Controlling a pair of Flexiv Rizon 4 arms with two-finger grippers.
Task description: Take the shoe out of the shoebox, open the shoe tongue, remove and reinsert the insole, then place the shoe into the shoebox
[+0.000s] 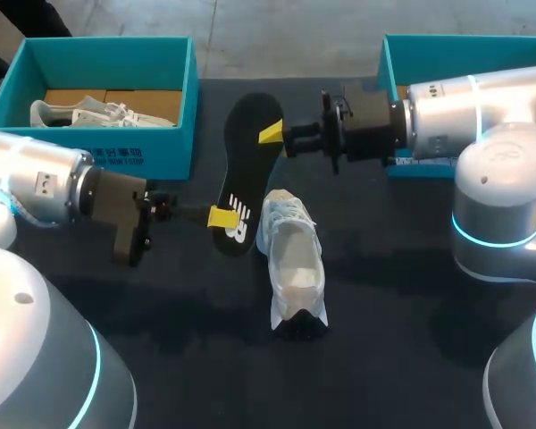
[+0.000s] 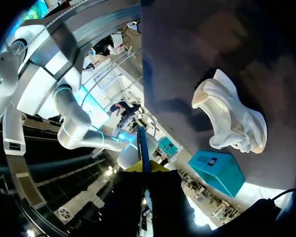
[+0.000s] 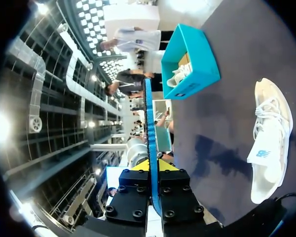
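One black insole (image 1: 247,161) held off surface (image 1: 411,268), long axis diagonal: logo end clamped in left pincer (image 1: 219,217), far end clamped in right pincer (image 1: 271,134). One white shoe (image 1: 292,259) lies on surface just beside it, lengthwise near-to-far. Two teal boxes: left shoebox (image 1: 174,134) holds second shoe (image 1: 98,113), right shoebox (image 1: 389,63) at far right.

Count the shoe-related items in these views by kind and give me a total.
Shoeboxes: 2 (left shoebox, right shoebox)
Shoes: 2 (shoe on the table, shoe in the left shoebox)
Insoles: 1 (insole, held by the left gripper and the right gripper)
Total: 5
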